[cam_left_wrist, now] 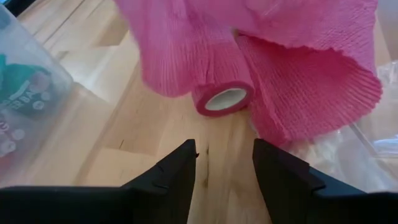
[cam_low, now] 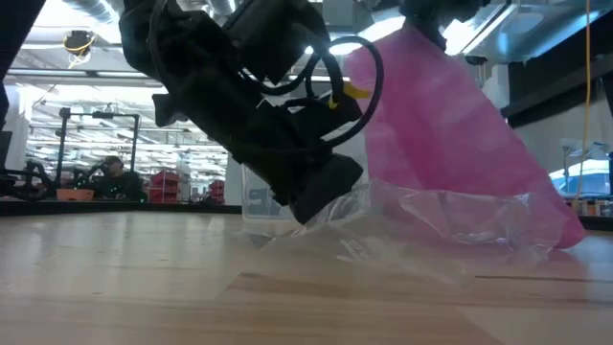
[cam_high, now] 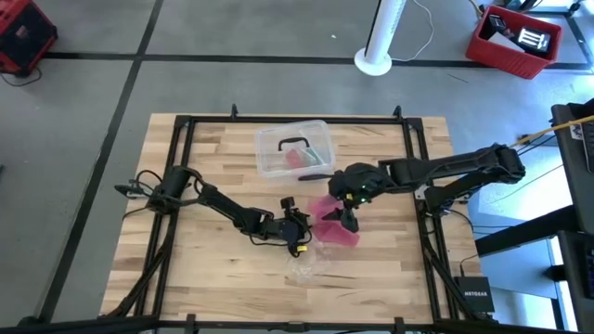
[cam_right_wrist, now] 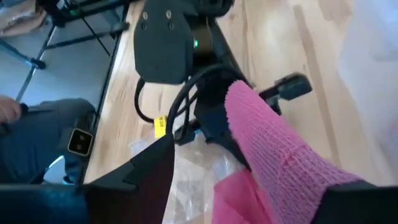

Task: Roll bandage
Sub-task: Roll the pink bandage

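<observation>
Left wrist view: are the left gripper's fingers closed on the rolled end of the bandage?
No. The left gripper is open, and the rolled end of the bandage lies on the table ahead of its fingertips, untouched.

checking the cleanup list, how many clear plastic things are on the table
2: a box at the table's far middle, and a crumpled wrapper nearer the front edge, just below the bandage. More could be hidden under the bandage or arms.
</observation>
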